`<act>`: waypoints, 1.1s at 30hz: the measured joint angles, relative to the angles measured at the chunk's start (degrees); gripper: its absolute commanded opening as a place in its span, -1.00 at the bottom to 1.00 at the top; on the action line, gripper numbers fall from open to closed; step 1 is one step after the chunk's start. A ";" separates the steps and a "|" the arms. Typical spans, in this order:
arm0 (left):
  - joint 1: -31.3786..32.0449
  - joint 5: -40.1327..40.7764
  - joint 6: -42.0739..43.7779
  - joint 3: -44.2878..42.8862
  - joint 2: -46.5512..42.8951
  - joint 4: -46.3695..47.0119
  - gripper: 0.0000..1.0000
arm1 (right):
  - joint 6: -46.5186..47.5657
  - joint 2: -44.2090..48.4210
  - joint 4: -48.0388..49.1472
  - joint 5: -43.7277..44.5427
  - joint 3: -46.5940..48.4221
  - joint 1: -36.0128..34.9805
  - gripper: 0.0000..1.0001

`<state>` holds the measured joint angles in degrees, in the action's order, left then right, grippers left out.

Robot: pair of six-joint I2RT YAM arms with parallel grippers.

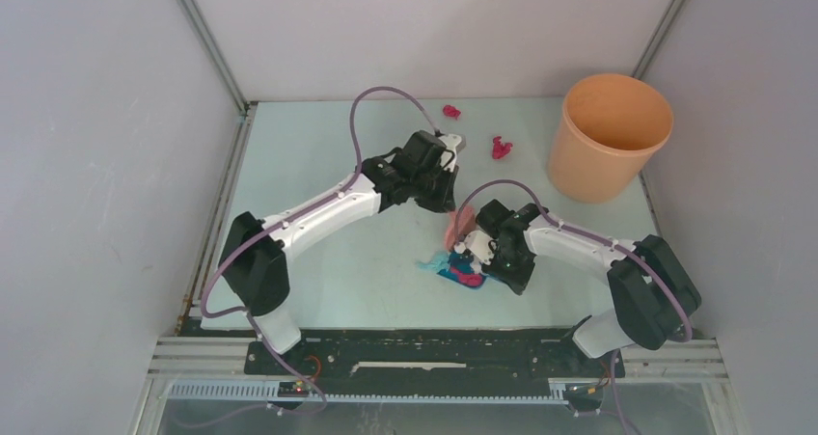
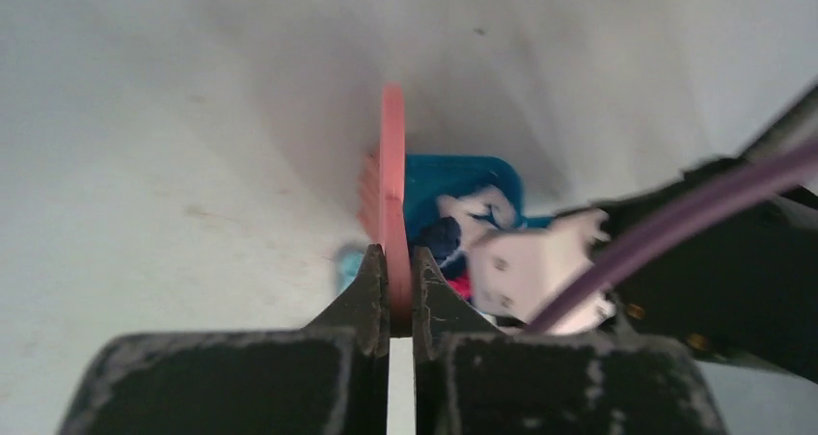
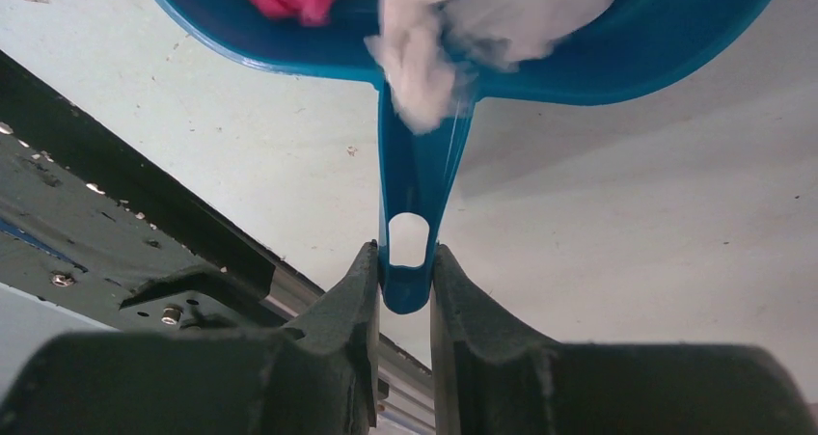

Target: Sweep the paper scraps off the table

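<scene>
Grey walls (image 1: 96,117) around pale mint table (image 1: 318,261) in the top view, with orange bucket (image 1: 610,136) at 2 o'clock. Shows two magenta paper scraps (image 1: 502,148) loose on the bare surface at 12 and 1 o'clock, one of them close behind the left gripper, and more scraps heaped in blue dustpan (image 1: 439,264) just off centre at 6 o'clock. Places left gripper (image 1: 449,206) over pink brush (image 1: 455,228), and right gripper (image 1: 479,261) at the pan's 3 o'clock side. From left wrist: fingers clamped tight on the brush's thin edge, dustpan with white, navy and pink scraps just beside it at 3 o'clock. From right wrist: fingers pinched on the end of the dustpan's handle, pan up at 12 o'clock, pink and white scraps inside.
</scene>
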<state>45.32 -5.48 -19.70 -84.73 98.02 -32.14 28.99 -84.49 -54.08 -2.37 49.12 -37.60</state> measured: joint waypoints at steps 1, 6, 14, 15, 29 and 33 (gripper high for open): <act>0.68 -1.49 -0.94 0.44 0.00 0.48 -1.00 | -0.02 -0.02 -0.02 0.13 0.00 0.00 -0.92; 3.91 -3.89 -2.95 1.57 -0.02 2.03 -1.00 | -0.20 -0.28 -0.57 0.46 0.00 0.52 -0.91; 4.81 -2.32 -5.68 2.34 -1.31 2.58 -1.00 | 0.02 -0.13 -0.90 -0.81 0.00 1.64 -0.91; 4.92 -1.81 -5.77 2.38 -1.64 2.40 -1.00 | 0.02 0.04 -0.81 -0.96 0.00 1.66 -0.91; 6.54 16.37 0.68 -3.23 -5.57 -12.39 -1.00 | -0.24 1.22 0.22 -1.09 0.00 1.95 -0.91; 6.49 24.11 3.54 -4.22 -6.34 -17.25 -1.00 | -0.42 1.22 0.28 -1.05 0.00 1.95 -0.91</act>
<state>51.81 18.63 -16.16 -88.95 91.68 -49.39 28.58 -83.26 -53.80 -3.42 49.12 -35.66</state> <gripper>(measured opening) 0.036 0.262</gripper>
